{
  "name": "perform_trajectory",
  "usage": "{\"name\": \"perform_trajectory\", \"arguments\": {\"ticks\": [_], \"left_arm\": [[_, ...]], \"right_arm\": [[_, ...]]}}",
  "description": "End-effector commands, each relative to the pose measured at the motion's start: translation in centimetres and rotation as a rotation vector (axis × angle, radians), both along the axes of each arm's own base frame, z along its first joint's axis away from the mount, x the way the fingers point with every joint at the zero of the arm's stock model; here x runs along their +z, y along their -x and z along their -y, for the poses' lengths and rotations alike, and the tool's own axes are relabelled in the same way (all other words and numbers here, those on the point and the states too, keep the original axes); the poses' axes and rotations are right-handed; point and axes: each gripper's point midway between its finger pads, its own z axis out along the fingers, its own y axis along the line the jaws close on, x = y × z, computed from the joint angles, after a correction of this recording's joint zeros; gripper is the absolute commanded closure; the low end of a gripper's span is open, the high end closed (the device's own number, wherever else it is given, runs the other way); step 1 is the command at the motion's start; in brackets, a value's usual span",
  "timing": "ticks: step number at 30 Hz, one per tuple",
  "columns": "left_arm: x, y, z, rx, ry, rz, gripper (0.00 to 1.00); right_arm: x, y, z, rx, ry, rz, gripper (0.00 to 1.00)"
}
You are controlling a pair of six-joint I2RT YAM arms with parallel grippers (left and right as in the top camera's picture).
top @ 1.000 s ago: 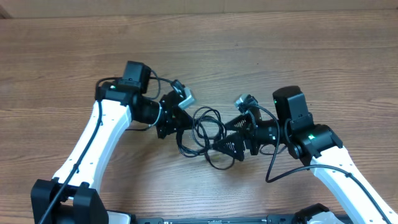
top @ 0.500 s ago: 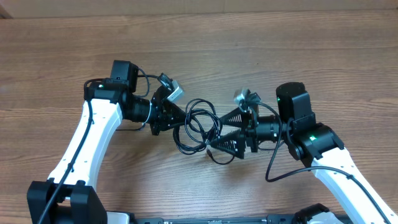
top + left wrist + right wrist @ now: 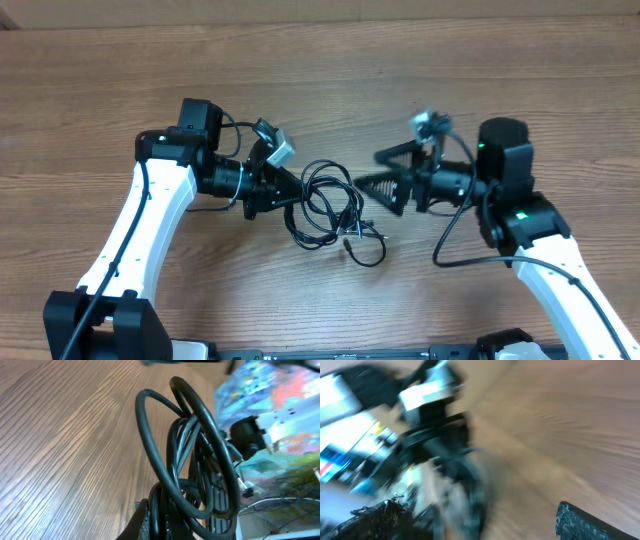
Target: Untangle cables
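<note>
Overhead view: the wooden worktop (image 3: 330, 70) carries the left arm (image 3: 150, 220), which reaches in from its near-left corner, and the right arm (image 3: 545, 250), which reaches in from its near-right corner. The left gripper (image 3: 288, 194) is clenched on the cables (image 3: 330, 205), a tangle of black loops about midway between the side edges, with strands trailing toward the near edge. The right gripper (image 3: 372, 168) is spread wide and empty, just right of the tangle and not touching it.
</note>
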Motion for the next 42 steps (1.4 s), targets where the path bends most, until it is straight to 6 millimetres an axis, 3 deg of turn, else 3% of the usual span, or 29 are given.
{"name": "perform_trajectory", "arguments": {"ticks": [1,5,11,21,30,42], "left_arm": [[2.8,0.7,0.7,-0.054,0.159,0.082,0.96],[4.0,1.0,1.0,-0.074,0.232,0.117,0.96],[5.3,1.0,1.2,-0.094,0.314,0.183,0.96],[6.2,0.7,1.4,-0.102,0.369,0.225,0.96],[6.5,0.5,1.5,-0.109,0.386,0.246,0.96],[6.1,0.4,1.4,-0.109,0.363,0.249,0.96]], "right_arm": [[0.9,-2.9,2.8,-0.172,0.028,0.021,0.0],[0.7,-3.3,4.0,-0.204,0.03,0.008,0.02],[0.5,-3.0,3.9,-0.191,0.027,-0.01,0.07],[1.6,-0.3,2.2,-0.008,-0.043,0.007,0.07],[1.9,1.7,-0.8,0.107,-0.036,0.055,0.06],[5.2,3.4,-2.6,0.233,-0.131,0.161,0.07]]}}
